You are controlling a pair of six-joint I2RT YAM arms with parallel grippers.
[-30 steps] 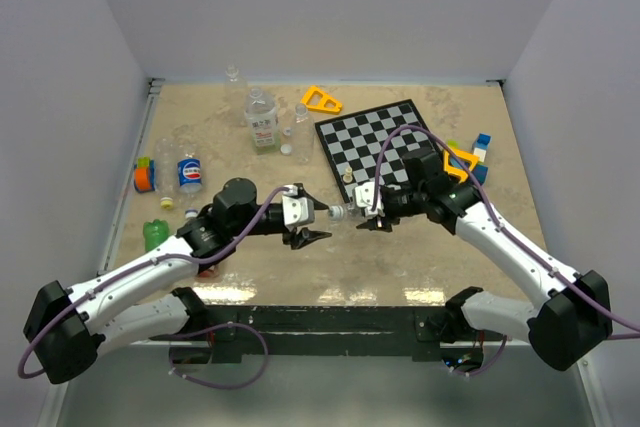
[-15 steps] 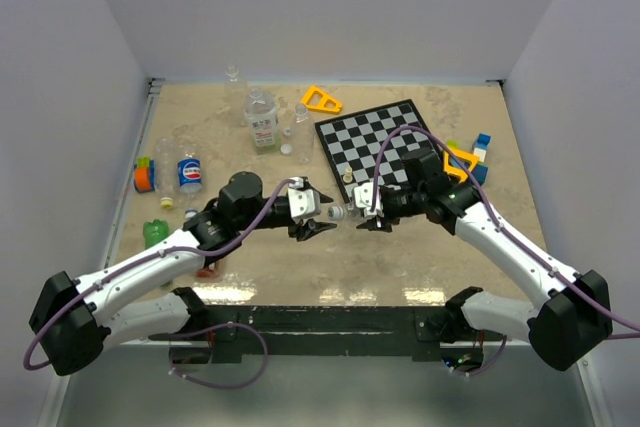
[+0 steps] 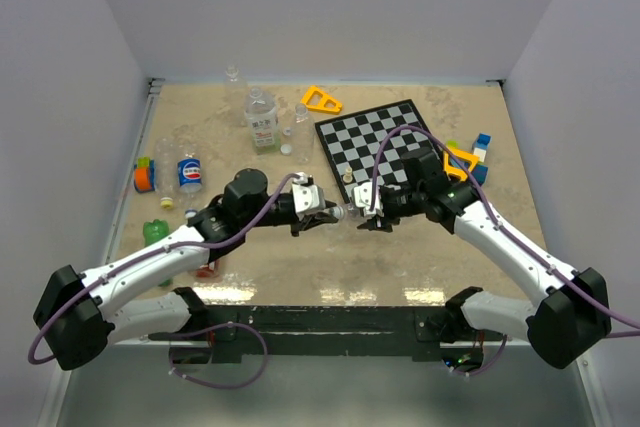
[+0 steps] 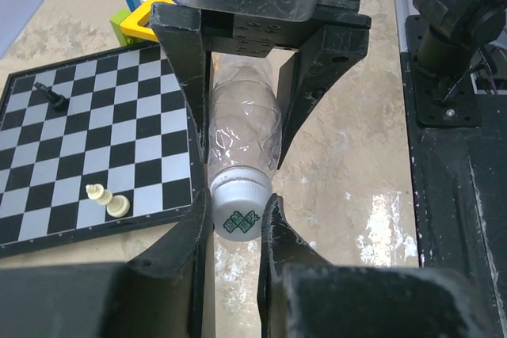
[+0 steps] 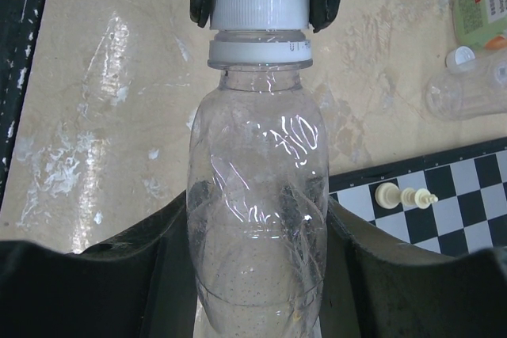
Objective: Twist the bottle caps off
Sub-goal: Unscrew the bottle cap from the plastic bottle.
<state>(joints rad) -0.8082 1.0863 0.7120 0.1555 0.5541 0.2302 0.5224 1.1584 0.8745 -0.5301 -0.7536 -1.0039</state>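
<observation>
A clear bottle (image 5: 257, 195) is held off the tabletop (image 3: 420, 267) between the two arms, lying roughly level just in front of the near-left corner of the chessboard (image 3: 385, 142). Its body is clamped by the right jaws, which are closed against both flanks of the lower half, as is shown in the right wrist view. Its white cap (image 4: 238, 210) is pinched from either side by the left jaws, which are narrowed to the cap's width with both inner faces pressed on the ribbed skirt. The cap is seen seated on the neck; whether the thread has been loosened at all cannot be told. The step in hand is judged to be the unscrewing of this one cap, with grip established at both ends and the twist to be made. For the next move, a roll of the left wrist about the bottle's long axis would be called for, while the body is prevented from turning by the right jaws. As the clear wall looks thin and dented, it could be squashed, or allowed to slip, if the clamp is misjudged. Other bottles (image 3: 262, 119) are seen standing at the back left of the tabletop; whether their caps are on cannot be made out.
</observation>
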